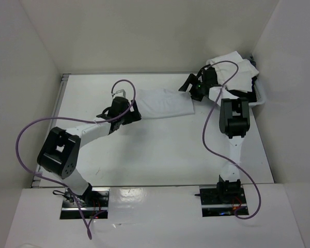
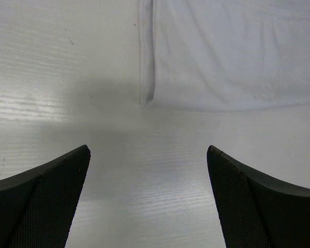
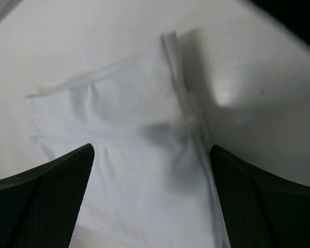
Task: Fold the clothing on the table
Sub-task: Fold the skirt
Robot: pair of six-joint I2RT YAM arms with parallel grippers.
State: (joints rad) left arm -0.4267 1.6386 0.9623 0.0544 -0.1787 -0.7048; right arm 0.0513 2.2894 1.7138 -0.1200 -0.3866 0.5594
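Left gripper [image 2: 147, 148] & right gripper [image 3: 151, 146] both wide open, nothing held; clothing [image 1: 163, 102] lies part-folded upper-center on worktop [image 1: 160, 150], next prob needs grabbing an edge for another fold imo.

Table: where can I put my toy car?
The biggest bare patch of the table lies between the left arm and the right arm, nearer than the clothing. A strip behind the clothing, along the back wall, is bare too. The far right corner is crowded: heap of garments, bin, right gripper.

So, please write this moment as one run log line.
clothing: flat on table | left gripper: open, empty, beside clothing | right gripper: open, empty, over clothing
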